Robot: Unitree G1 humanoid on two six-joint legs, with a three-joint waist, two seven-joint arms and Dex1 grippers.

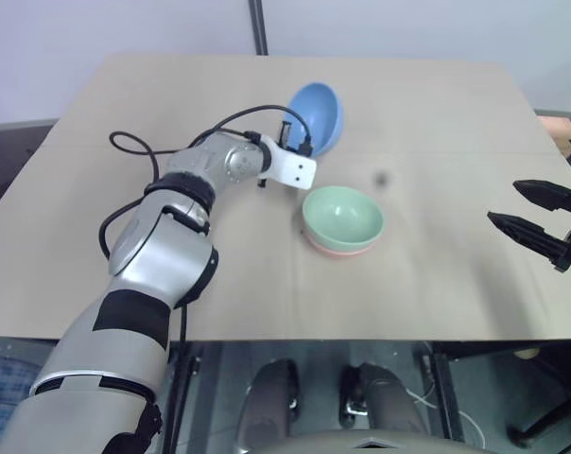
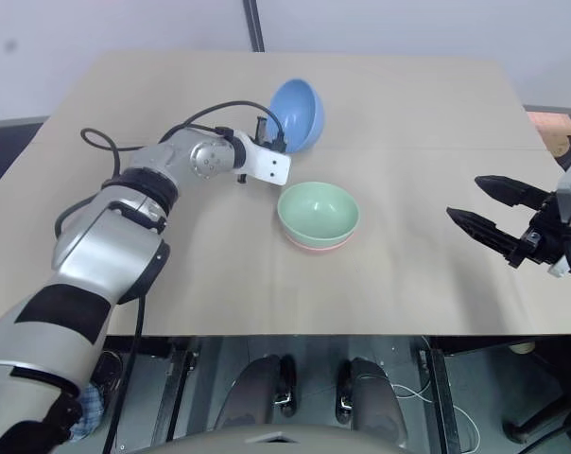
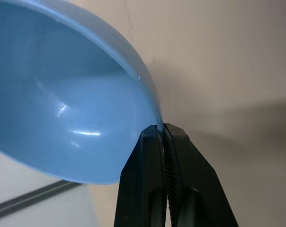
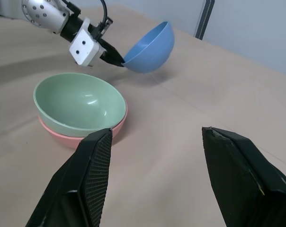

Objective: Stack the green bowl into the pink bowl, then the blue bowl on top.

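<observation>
My left gripper point(image 3: 164, 135) is pinched tight on the rim of the blue bowl point(image 3: 72, 99), one finger inside the wall and one outside, so I am holding it by its edge alone. The bowl hangs tilted from that pinch, its hollow turned sideways toward me and its body lifted off the table point(image 1: 437, 274).

Just below and beyond my left fingertips, toward my right side, sits the green bowl point(image 1: 342, 215), already nested upright in the pink bowl point(image 1: 340, 250), of which only a thin band shows beneath the green rim. So I judge the first half done and the blue bowl's placement is the step in hand.

To do it well, I should carry the blue bowl over the middle of the green one and roll my wrist until its rim is level and its opening faces up, before lowering. An edge pinch lets the bowl swing, so slow travel seems wise. I should let go only once it is seated, or it may tip out.

My right gripper point(image 2: 489, 210) waits well off to the right of the stack, spread wide and holding nothing.
</observation>
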